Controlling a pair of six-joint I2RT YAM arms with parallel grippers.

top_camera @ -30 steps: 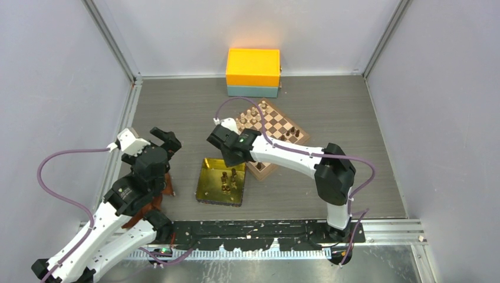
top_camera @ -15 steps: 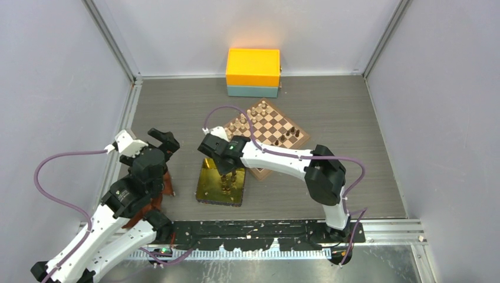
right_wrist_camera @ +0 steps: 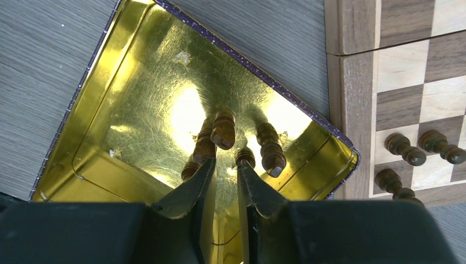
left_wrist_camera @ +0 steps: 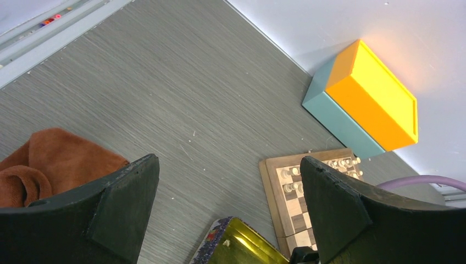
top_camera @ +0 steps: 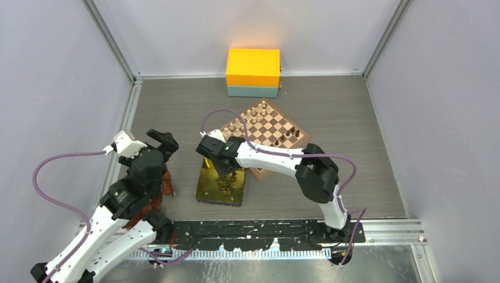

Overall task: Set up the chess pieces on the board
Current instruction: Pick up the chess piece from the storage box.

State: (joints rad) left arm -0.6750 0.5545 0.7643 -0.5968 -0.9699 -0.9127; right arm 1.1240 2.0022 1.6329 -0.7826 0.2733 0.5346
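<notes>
My right gripper (right_wrist_camera: 226,163) hangs low inside the gold tray (right_wrist_camera: 104,104), its fingers parted only by a narrow slit. I see bare gold through that slit, so it has hold of nothing. The dark chess pieces (right_wrist_camera: 223,129) cluster right at its tips. One stands at 12 o'clock just beyond them, one each at about 11 and 1 o'clock hard against the fingertips, and others at 10 and 2 o'clock. As far as I can tell they all stand upright, long axes vertical, with one end turned toward the wrist camera.

At 3 o'clock from the gripper, past the tray's corner, lies the board (right_wrist_camera: 384,60), with three more dark pieces standing near its closest edge. From overhead the board sits turned like a diamond at 2 o'clock from the tray. Dark men line its right edge and pale men (top_camera: 250,115) its upper left edge.

At 12 o'clock from the board, an orange and teal box (top_camera: 253,71) rests against the back wall.

My left gripper (left_wrist_camera: 228,212) hovers over the surface at 9 o'clock from the tray, fingers spread wide and empty, a rust cloth (left_wrist_camera: 49,159) beside it.
</notes>
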